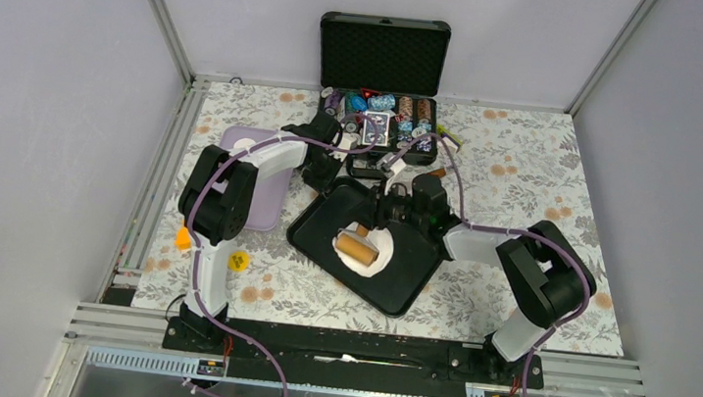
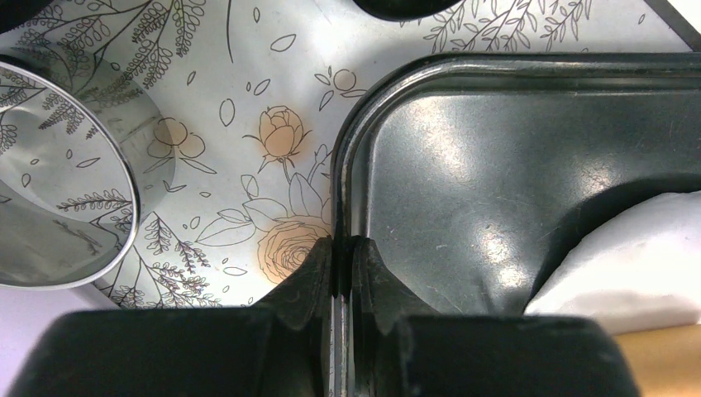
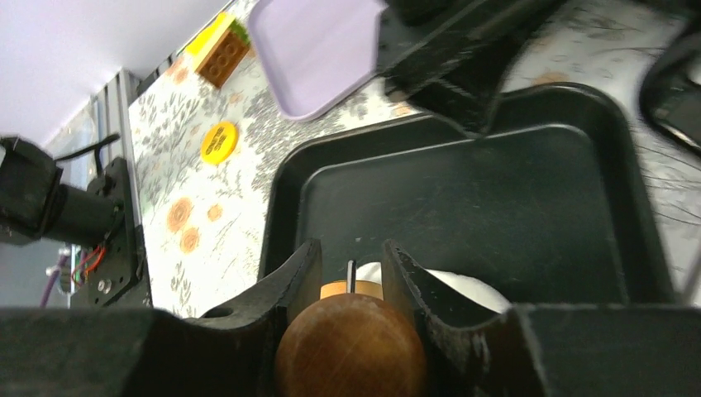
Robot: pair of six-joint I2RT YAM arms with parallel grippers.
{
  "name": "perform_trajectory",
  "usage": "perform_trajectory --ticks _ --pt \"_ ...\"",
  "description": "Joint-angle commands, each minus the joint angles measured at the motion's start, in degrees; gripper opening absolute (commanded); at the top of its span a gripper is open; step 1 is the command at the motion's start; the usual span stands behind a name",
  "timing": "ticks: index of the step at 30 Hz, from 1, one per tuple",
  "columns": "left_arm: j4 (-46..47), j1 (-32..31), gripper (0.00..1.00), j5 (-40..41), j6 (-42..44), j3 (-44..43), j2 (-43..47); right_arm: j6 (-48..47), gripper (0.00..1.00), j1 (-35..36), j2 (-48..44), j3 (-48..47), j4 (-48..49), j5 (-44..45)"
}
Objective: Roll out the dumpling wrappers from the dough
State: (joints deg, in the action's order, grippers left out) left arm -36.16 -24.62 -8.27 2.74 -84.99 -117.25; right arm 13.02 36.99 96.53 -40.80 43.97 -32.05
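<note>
The dough (image 1: 362,257) is a flat white round sheet in the black tray (image 1: 398,282). A wooden rolling pin (image 1: 357,248) lies across it. My right gripper (image 1: 385,220) is shut on the pin's round handle (image 3: 351,347), with the dough (image 3: 463,289) just beyond its fingers. My left gripper (image 1: 332,179) is shut on the tray's far left rim (image 2: 343,165); the dough's edge (image 2: 628,256) shows to the right in that view. A steel ring cutter (image 2: 50,182) stands on the table left of that gripper (image 2: 343,248). A small round wrapper is in view in the lilac tray.
A lilac tray (image 1: 265,185) lies left of the black tray. An orange brick (image 1: 184,237) and a yellow disc (image 1: 238,262) lie near the left arm. An open black case of chips (image 1: 379,83) stands at the back.
</note>
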Motion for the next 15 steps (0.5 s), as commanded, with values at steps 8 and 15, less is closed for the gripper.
perform_trajectory --ticks 8,15 --pt "-1.3 0.3 0.0 4.4 1.3 1.3 -0.9 -4.1 0.0 -10.8 2.2 0.4 -9.8 4.2" --pt "-1.5 0.3 0.0 4.5 1.3 1.1 -1.1 -6.7 0.0 -1.6 1.8 8.3 -9.8 0.7"
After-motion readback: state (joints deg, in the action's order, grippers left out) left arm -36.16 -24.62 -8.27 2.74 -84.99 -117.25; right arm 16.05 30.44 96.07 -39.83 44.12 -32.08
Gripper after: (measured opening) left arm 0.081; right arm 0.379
